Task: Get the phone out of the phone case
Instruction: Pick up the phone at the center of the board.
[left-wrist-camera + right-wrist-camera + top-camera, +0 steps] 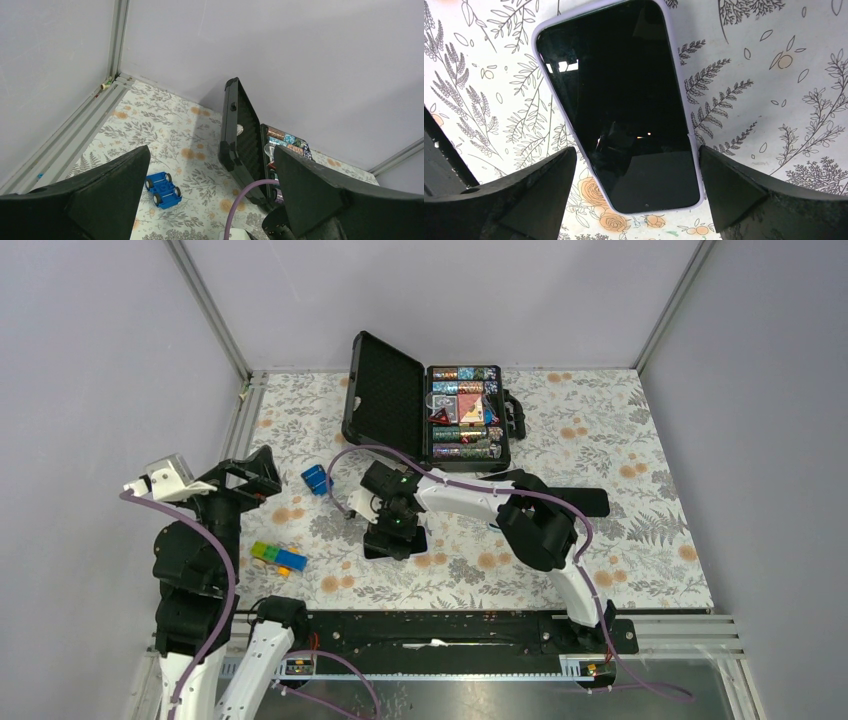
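Observation:
A phone (619, 105) with a dark screen lies face up on the floral tablecloth, set in a lavender phone case (659, 210) whose rim frames it. My right gripper (636, 149) is open and hangs low over the phone's near end, one finger (539, 185) to its left and the other to its right, neither visibly touching the case. From above, the right gripper (392, 535) sits mid-table and hides most of the phone. My left gripper (252, 477) is raised at the left side, open (211, 150), holding nothing.
An open black carry case (385, 400) filled with colourful packets stands at the back centre. A blue toy car base (316, 479) lies to its left, and a stack of coloured bricks (278, 557) lies near the left arm. A flat black slab (585, 502) lies at the right.

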Motion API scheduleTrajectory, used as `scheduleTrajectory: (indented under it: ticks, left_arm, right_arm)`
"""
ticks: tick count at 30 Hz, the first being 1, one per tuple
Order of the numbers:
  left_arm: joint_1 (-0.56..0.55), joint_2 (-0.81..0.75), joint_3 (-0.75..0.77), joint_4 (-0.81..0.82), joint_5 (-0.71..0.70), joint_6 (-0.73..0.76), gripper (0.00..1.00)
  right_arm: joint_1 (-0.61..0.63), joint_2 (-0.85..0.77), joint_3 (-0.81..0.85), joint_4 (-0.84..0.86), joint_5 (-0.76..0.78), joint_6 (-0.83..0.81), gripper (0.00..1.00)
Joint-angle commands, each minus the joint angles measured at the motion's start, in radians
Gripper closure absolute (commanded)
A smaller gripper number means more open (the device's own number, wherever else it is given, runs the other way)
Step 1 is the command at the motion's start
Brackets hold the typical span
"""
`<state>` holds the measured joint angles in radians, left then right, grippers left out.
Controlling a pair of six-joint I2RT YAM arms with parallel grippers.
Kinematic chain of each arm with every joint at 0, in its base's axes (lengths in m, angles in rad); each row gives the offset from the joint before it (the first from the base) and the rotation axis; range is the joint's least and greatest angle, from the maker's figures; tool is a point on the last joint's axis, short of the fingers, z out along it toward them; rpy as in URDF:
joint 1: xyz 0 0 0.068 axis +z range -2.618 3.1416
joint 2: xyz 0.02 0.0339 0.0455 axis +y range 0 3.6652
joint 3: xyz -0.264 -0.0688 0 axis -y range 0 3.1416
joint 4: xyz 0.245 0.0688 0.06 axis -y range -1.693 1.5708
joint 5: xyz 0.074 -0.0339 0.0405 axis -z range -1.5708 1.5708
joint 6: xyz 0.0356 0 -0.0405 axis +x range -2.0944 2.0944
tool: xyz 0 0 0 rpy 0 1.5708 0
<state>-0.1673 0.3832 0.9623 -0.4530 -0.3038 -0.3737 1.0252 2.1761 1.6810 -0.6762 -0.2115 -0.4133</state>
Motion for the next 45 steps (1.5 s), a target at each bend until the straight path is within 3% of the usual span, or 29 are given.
scheduleTrajectory:
  ticks: [1, 6, 14, 18, 21, 24, 29, 35, 39, 41, 45]
  left_arm:
    - [0.003, 0.013, -0.005, 0.049, -0.035, -0.003, 0.01]
    - [0.003, 0.017, -0.008, 0.052, -0.031, -0.004, 0.01]
    - [0.003, 0.010, -0.019, 0.036, -0.025, -0.007, 0.01]
    - [0.003, 0.008, -0.020, 0.027, -0.021, -0.008, 0.01]
    - [0.003, 0.007, -0.017, 0.024, -0.017, -0.008, 0.01]
    - [0.003, 0.003, -0.010, 0.015, -0.017, -0.004, 0.01]
    - [0.003, -0.010, -0.011, 0.012, 0.001, 0.001, 0.01]
    - [0.003, -0.018, -0.015, 0.040, 0.122, 0.013, 0.01]
    - [0.003, -0.016, -0.011, 0.035, 0.123, 0.016, 0.01]
    - [0.003, -0.016, -0.011, 0.031, 0.124, 0.015, 0.01]
    - [0.003, -0.016, -0.010, 0.026, 0.133, 0.011, 0.01]
  right_arm:
    - [0.010, -0.007, 0.008, -0.054, -0.024, -0.045, 0.02]
    - [0.011, 0.004, 0.000, -0.057, -0.009, -0.043, 0.02]
    - [0.038, 0.008, -0.076, 0.047, 0.169, -0.034, 0.02]
    - [0.045, -0.011, -0.123, 0.087, 0.165, -0.023, 0.02]
    - [0.046, 0.003, -0.107, 0.049, 0.131, -0.036, 0.11]
    - [0.047, 0.031, -0.062, -0.033, 0.129, -0.043, 0.14]
    - [0.046, 0.041, -0.067, -0.039, 0.162, -0.034, 0.01]
    - [0.046, 0.097, -0.014, -0.108, 0.193, -0.048, 0.00]
    - [0.046, 0.097, -0.009, -0.125, 0.161, -0.052, 0.10]
    - [0.043, 0.101, -0.004, -0.135, 0.135, -0.048, 0.21]
    - [0.039, 0.112, 0.018, -0.158, 0.114, -0.038, 0.29]
